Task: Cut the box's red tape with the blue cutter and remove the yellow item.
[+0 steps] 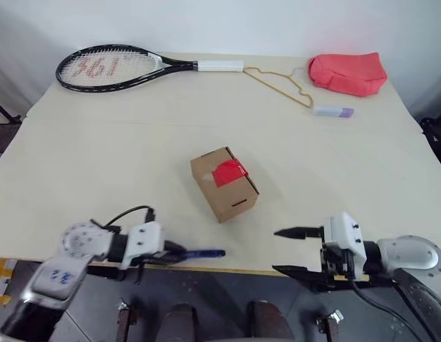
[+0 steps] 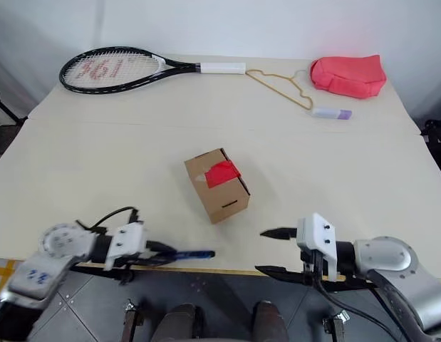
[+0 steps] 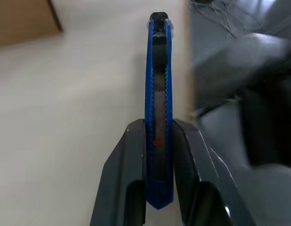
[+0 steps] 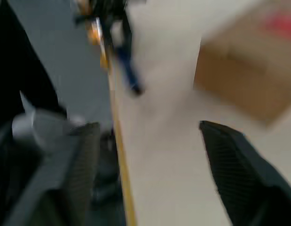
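Left gripper [image 1: 179, 251] fingers clamp the blue cutter [image 1: 204, 253], near the box [image 1: 223, 184]; right gripper [image 1: 297, 251] fingers wide, holding nothing, beside the box.

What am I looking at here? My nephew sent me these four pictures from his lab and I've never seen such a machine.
It is a two-armed robot standing at a table. The two wide pictures come from cameras in its head, looking down over its arms. The other two come from a camera on each wrist.

Each arm ends in a two-fingered tool. The left tool is shut on a blue cutter, which juts out near the table's front edge. The right tool is open and holds nothing.

In the middle sits a small cardboard box with red tape on top. At the far side lie a racket, a wire hanger, a red pouch and a small white-and-purple tube.
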Robot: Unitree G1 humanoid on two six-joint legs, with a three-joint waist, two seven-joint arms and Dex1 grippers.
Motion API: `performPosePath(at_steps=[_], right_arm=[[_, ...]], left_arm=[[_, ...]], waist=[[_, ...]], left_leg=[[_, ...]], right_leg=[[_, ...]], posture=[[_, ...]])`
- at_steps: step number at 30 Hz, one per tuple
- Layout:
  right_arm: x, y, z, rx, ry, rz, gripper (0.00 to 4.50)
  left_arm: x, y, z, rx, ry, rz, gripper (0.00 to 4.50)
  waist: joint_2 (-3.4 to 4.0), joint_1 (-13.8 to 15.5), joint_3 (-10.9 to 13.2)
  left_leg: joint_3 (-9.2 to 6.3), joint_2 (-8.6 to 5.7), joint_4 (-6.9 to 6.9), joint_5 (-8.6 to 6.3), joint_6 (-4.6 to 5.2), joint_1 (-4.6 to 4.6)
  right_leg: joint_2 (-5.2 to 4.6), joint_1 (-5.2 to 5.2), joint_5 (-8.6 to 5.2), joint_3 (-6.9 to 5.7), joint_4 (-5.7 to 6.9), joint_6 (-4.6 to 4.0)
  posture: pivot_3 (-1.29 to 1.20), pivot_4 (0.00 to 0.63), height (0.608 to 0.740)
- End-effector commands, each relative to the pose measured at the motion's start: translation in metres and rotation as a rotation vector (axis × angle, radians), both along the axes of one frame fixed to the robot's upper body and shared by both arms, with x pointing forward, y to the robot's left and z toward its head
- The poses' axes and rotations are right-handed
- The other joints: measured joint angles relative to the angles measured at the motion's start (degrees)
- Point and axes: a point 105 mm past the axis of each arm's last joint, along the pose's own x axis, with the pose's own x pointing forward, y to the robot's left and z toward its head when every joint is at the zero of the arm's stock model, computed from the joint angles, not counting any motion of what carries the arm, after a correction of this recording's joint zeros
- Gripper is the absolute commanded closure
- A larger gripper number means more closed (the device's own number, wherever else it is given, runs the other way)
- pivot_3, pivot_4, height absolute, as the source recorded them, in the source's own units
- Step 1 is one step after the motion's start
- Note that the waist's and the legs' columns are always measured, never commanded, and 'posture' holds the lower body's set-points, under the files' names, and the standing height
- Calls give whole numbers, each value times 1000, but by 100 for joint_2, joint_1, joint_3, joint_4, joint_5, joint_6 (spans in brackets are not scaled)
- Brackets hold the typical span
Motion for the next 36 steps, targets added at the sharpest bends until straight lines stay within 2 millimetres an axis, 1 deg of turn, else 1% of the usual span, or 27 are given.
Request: performPosePath(at_steps=[1, 2, 4, 6, 7, 10, 13, 19, 21, 23, 28, 36], right_arm=[[0, 9, 0, -20, -62, -31, 2360], [2, 12, -4, -37, -82, -45, 2732], [7, 18, -8, -51, -105, -60, 3422], [12, 23, -9, -41, -112, -76, 4169], [15, 27, -9, -29, -114, -88, 4469], [24, 35, -13, -28, -123, -100, 4469], [30, 38, -17, -38, -123, -107, 4469], [35, 43, -24, -52, -112, -103, 4469], [39, 44, -30, -54, -89, -134, 4469], [39, 46, -35, -62, -74, -126, 4469], [39, 51, -39, -63, -73, -97, 4469], [43, 74, -43, -45, -85, -28, 4469]], left_arm=[[12, -20, -10, 104, -26, -50, 4046], [17, -28, -10, 119, -35, -58, 4046], [22, -40, -8, 126, -39, -62, 4046], [20, -46, -9, 145, -17, -78, 4046], [19, -47, -11, 161, -6, -89, 4046], [18, -55, -12, 175, 21, -103, 4046], [15, -59, -13, 193, 57, -113, 4046], [16, -59, -14, 212, 71, -92, 4046], [14, -59, -15, 211, 73, -97, 4046], [13, -57, -15, 218, 71, -96, 4046], [13, -56, -15, 222, 68, -89, 4046], [16, -55, -14, 228, 56, -80, 4046]], waist=[[1, 9, 0], [3, 23, -1], [3, 39, -3], [4, 57, -3], [3, 63, -3], [8, 90, -5], [9, 110, -6], [10, 106, -6], [10, 100, -7], [11, 98, -7], [11, 91, -7], [13, 79, -9]], left_leg=[[1, -1, 8, 0, 0, 1], [3, -1, 9, 1, 0, 1], [4, -1, 21, 2, 1, 4], [6, -2, 34, 3, 2, 3], [6, -2, 37, 3, 3, 2], [4, -2, 48, 3, 3, 2], [-3, -5, 58, -1, 9, 0], [-5, -7, 74, -11, 26, -2], [-5, -7, 76, -11, 27, -1], [-6, -7, 79, -11, 27, 0], [-7, -7, 79, -13, 29, 0], [-6, -5, 79, -13, 29, 3]], right_leg=[[-1, -3, 3, 0, 11, 6], [-1, -2, 4, 0, 9, 7], [0, 2, 4, 1, 12, 9], [-1, 5, 5, 6, 13, 10], [-1, 6, 5, 6, 14, 10], [-1, 10, 5, 7, 17, 11], [-2, 18, 5, 6, 15, 11], [-3, 27, 5, 6, 13, 10], [-3, 29, 5, 6, 13, 11], [-3, 31, 5, 6, 14, 11], [-2, 31, 5, 6, 14, 11], [-1, 31, 5, 6, 16, 11]], posture=[[0, 150, 740], [0, 150, 740], [0, 150, 740], [0, 150, 740], [0, 150, 740], [0, 150, 740], [0, 150, 740], [0, 150, 740], [0, 150, 740], [0, 150, 740], [0, 150, 740], [0, 150, 740]])
